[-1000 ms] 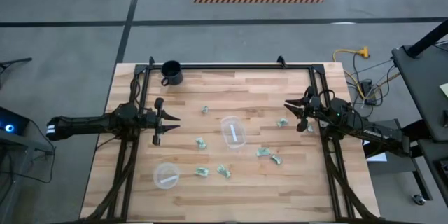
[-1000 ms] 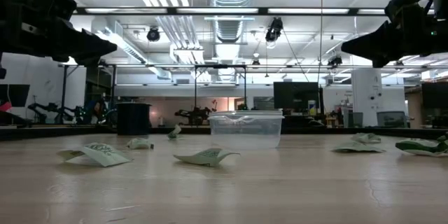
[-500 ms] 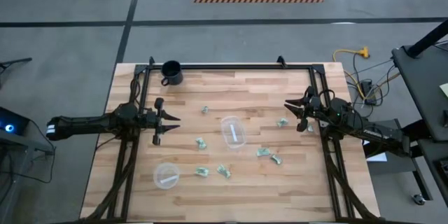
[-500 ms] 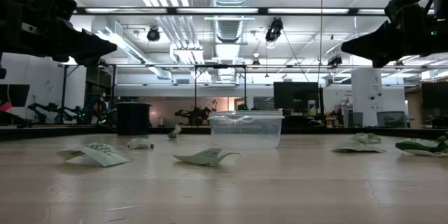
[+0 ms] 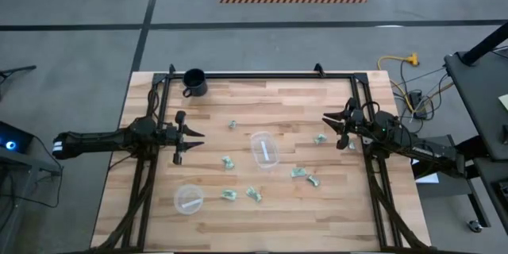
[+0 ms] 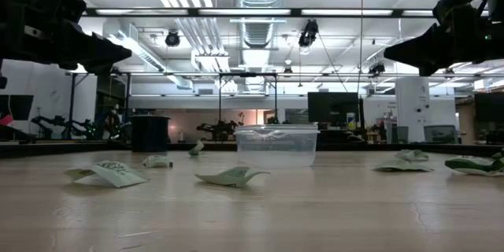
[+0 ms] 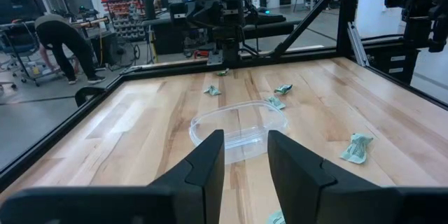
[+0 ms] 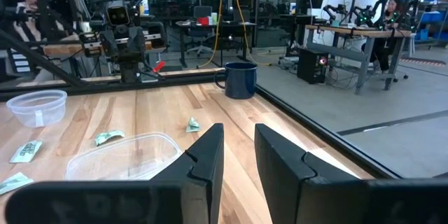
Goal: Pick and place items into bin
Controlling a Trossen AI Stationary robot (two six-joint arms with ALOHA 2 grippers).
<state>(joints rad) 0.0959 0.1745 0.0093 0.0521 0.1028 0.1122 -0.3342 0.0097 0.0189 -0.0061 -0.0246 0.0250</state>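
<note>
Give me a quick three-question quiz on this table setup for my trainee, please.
1. True or false: the left claw is open and holds nothing.
2. What sits nearest the middle of the table? A black mug, B round clear cup, C flat clear dish.
3. Fill in: the right claw is ___ (open or shut).
Key: 1 true; 2 C; 3 open.

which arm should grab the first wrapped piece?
Probably right: the right gripper hovers open almost beside a wrapped piece. The left gripper, also open, has its nearest piece farther off.
</note>
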